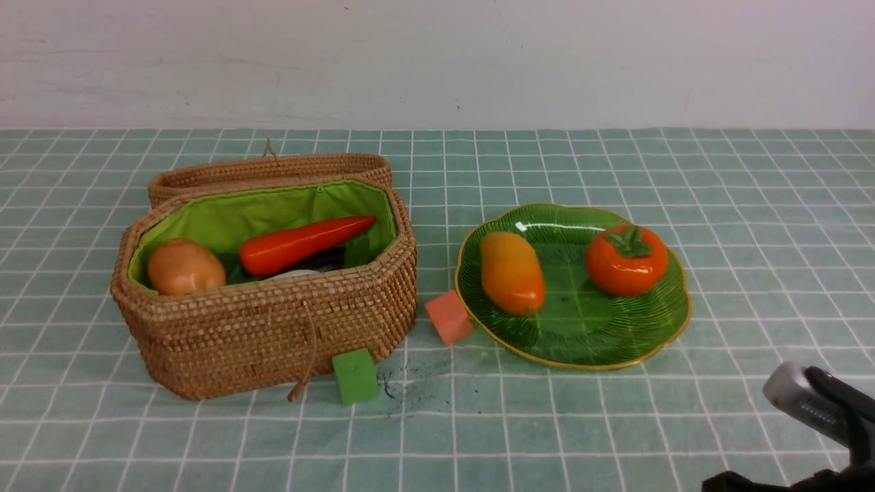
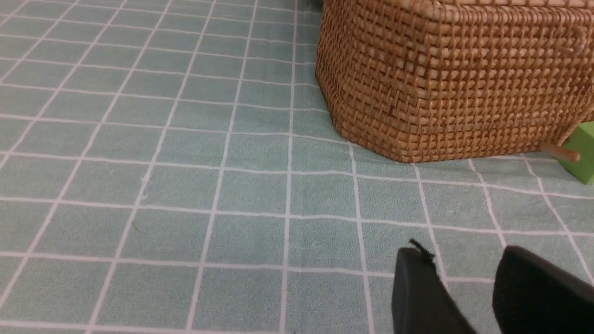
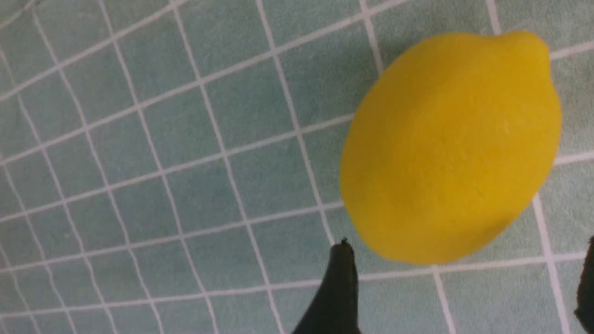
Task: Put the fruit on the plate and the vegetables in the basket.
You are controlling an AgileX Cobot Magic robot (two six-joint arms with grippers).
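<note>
The wicker basket [image 1: 273, 321] with green lining stands at the left, lid open behind it. In it lie the brown potato [image 1: 184, 268], the red-orange carrot [image 1: 301, 244] and a white sliver of the radish [image 1: 295, 275]. The green plate [image 1: 588, 328] at the right holds the mango [image 1: 511, 272] and the persimmon [image 1: 625, 260]. The lemon [image 3: 450, 144] lies on the cloth and shows only in the right wrist view. My right gripper [image 3: 466, 260] is open, its tips just short of the lemon and wide on either side of its near end. My left gripper [image 2: 461, 253] is open and empty over bare cloth, short of the basket [image 2: 455, 79].
A salmon cube [image 1: 448, 317] lies between basket and plate. A green cube [image 1: 355, 376] lies at the basket's front by the cord loop; it also shows in the left wrist view [image 2: 582, 150]. Part of my right arm [image 1: 820, 410] is at the front right corner.
</note>
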